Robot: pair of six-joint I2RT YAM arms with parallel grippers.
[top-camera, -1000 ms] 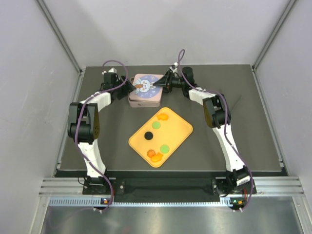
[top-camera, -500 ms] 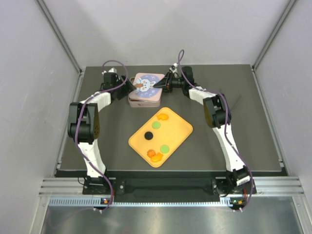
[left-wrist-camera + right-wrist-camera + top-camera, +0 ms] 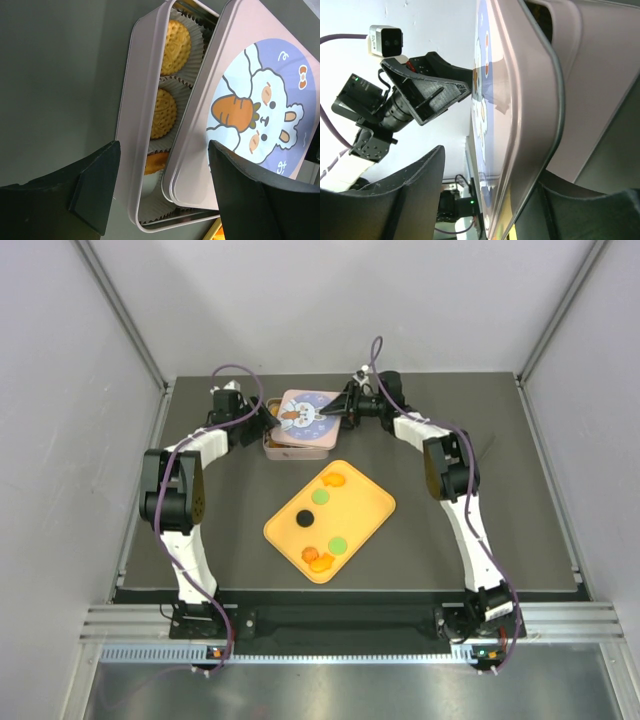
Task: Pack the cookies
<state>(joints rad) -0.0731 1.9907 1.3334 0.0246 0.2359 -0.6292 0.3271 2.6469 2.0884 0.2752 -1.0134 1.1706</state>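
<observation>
Versus a second ago the lid (image 3: 305, 412) has shifted toward the right arm and sits skewed on the tin (image 3: 271, 445). This uncovers a narrow strip on the tin's left side, where the left wrist view shows yellow embossed biscuits (image 3: 164, 114) in paper cups. Judgement: this is the opening step, and packing has not started. Cookies lie on the orange tray (image 3: 375, 502), orange, green and black, and others in the tin. The left gripper (image 3: 262, 418) has its fingers spread around the tin's near end, with a gap visible and nothing grasped. The right gripper (image 3: 335, 412) has its fingers apart with the lid's rim between them, not seen pinching it. The lid covers most of the tin, so there is no drop room yet. The tray's corner is just beside the tin and both arms crowd it. Bare tabletop (image 3: 480, 540) lies to the right, probably room to park the lid.
</observation>
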